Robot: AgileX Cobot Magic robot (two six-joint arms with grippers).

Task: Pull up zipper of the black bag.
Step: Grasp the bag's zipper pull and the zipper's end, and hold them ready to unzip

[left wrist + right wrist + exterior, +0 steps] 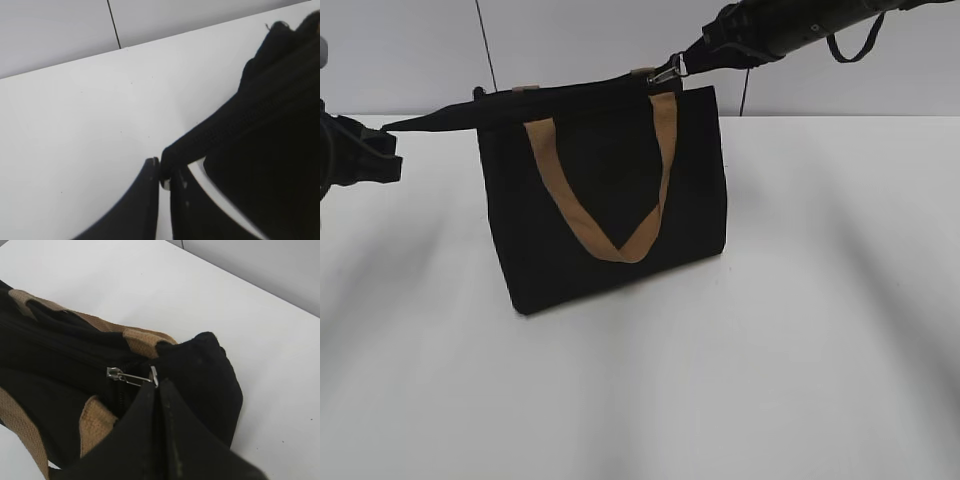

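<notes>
The black bag (610,200) stands upright on the white worktop (720,380), between the two grippers, its tan handle (620,190) hanging down its front face. Along its top edge the zipper slider (114,373) sits just ahead of the right gripper (156,380), near the bag's end on that side. The right gripper's fingers are closed tight on the metal zipper pull (135,378), which stretches from the slider back to the fingertips. At the bag's other end a black fabric tab (200,140) runs out taut from the top edge to the left gripper (164,172), whose fingers are pinched together on the tab's tip, well above the worktop.
</notes>
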